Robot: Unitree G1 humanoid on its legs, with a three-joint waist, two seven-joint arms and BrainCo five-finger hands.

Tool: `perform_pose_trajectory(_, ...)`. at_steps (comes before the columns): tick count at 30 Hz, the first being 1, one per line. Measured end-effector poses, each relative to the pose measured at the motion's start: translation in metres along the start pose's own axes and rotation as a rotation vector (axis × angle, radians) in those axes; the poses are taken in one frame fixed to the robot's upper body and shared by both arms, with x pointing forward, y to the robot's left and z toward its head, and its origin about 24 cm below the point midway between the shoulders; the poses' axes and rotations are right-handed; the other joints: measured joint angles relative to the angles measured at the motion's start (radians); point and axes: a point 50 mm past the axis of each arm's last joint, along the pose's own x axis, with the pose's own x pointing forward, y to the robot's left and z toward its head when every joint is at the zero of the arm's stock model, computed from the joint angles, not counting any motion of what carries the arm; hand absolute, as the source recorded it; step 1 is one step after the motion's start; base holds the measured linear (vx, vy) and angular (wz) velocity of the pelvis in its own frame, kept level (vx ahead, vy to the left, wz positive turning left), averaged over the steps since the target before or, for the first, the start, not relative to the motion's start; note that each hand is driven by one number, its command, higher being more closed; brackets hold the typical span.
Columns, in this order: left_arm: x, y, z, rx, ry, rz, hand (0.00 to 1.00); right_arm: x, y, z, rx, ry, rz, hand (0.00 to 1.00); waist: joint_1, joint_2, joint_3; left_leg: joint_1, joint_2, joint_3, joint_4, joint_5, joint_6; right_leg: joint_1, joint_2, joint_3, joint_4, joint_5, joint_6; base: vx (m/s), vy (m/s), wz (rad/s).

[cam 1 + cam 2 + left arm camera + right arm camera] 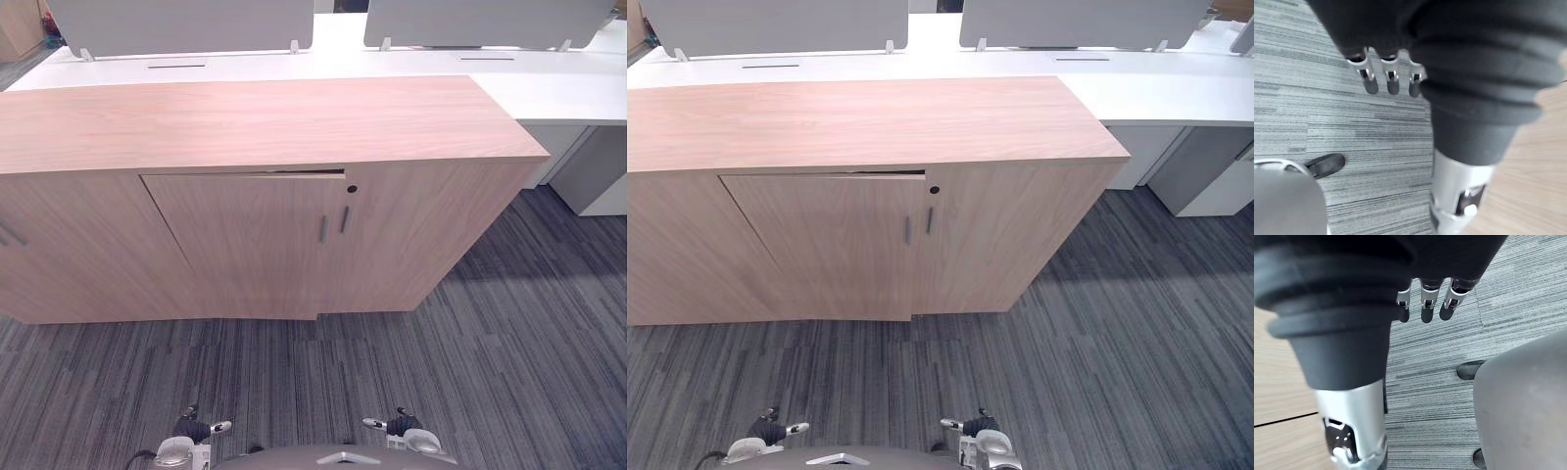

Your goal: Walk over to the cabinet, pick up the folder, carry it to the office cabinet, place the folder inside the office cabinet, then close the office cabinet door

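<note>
Cabinet point(245, 122) sat square ahead, long axis running left to right, front facing the robot, out past the fingers of both hands. Its left door point(245, 245) stood a touch ajar, with a thin gap along the top edge. Its bar handle point(322, 229) was just beside the neighbour's handle point(345, 219). Left hand point(1393, 73) hung low, fingers straight and released, holding nothing, carpet point(1352, 127) beyond the tips. Right hand point(1425, 301) matched it, fingers loose and empty over the carpet. Where the folder lay, I could not tell. White worktop point(549, 83) ran behind the cabinet.
</note>
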Motion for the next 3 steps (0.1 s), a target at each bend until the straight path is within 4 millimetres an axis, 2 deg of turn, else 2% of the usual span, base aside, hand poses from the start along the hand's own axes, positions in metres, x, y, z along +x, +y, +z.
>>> perform_pose_trajectory(3, 0.0000, 0.0000, 0.0000, 0.000, 0.000, 0.000, 0.00, 0.0000, 0.0001, 0.0000, 0.000, 0.000, 0.000, 0.00, 0.000, 0.000, 0.000, 0.000, 0.000, 0.000, 0.000, 0.000, 0.000, -0.001, 0.000, 0.000, 0.001, 0.000, 0.000, -0.03, -0.027, 0.00)
